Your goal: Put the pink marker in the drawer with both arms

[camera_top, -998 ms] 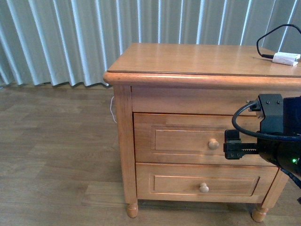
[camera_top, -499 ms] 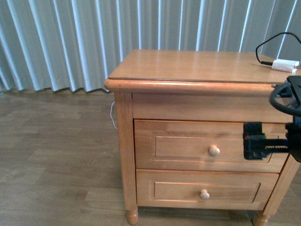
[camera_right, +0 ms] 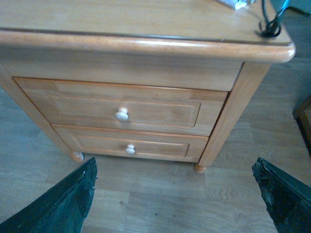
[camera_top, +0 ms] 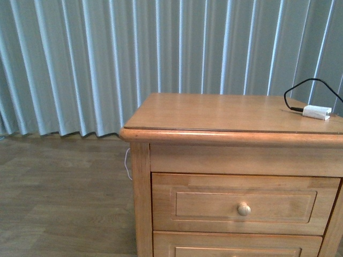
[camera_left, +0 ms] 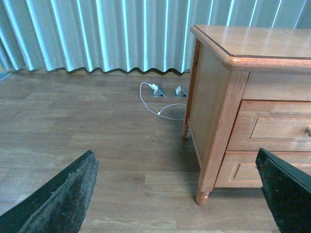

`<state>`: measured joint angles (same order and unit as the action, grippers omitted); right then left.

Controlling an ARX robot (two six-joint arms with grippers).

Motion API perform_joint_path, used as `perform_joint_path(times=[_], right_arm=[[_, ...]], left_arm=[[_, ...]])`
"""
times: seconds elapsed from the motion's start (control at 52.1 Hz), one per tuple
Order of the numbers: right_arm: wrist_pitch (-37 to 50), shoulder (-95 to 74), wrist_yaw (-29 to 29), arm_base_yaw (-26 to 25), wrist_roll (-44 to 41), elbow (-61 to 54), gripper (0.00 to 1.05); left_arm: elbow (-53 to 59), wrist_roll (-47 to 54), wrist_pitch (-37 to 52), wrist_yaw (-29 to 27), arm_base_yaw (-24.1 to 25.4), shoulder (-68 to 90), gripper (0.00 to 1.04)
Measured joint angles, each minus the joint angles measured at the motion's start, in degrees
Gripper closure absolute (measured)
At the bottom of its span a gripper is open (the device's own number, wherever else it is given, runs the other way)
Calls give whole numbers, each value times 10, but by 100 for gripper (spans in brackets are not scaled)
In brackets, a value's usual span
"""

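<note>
White plug (camera_top: pixel 315 112) with black cable (camera_top: pixel 303 87) atop nightstand (camera_top: pixel 225 112); pleated curtains (camera_top: pixel 107 59) behind.

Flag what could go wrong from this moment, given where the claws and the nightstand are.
The pink marker shows in no view, so it may prove hard to find. The drawer is shut, and both the left claw and the right claw hang open well short of its knob, so a misjudged approach could strike the panel front. The white plug and its black cable lie near the top's edge, where an arm could snag them.
</note>
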<state>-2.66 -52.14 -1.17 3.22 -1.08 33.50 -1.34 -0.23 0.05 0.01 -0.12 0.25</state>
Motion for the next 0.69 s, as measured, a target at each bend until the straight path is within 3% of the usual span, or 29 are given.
perform_joint_path(times=[0.173,0.249,0.307,0.518,0.595,0.691], right_arm=[[22,6,11,1,3,-13,12],[242,34,11,-22,4,-109,31],[302,58,16,-32,5,-149,45],[312,111,13,-32,5,-217,84],[312,138,13,-32,5,-240,103],[303,166,13,-32,5,-259,103]], left_arm=[[0,0,0,0,0,0,6],[0,0,0,0,0,0,6],[0,0,0,0,0,0,6],[0,0,0,0,0,0,6],[0,0,0,0,0,0,6],[0,0,0,0,0,0,6]])
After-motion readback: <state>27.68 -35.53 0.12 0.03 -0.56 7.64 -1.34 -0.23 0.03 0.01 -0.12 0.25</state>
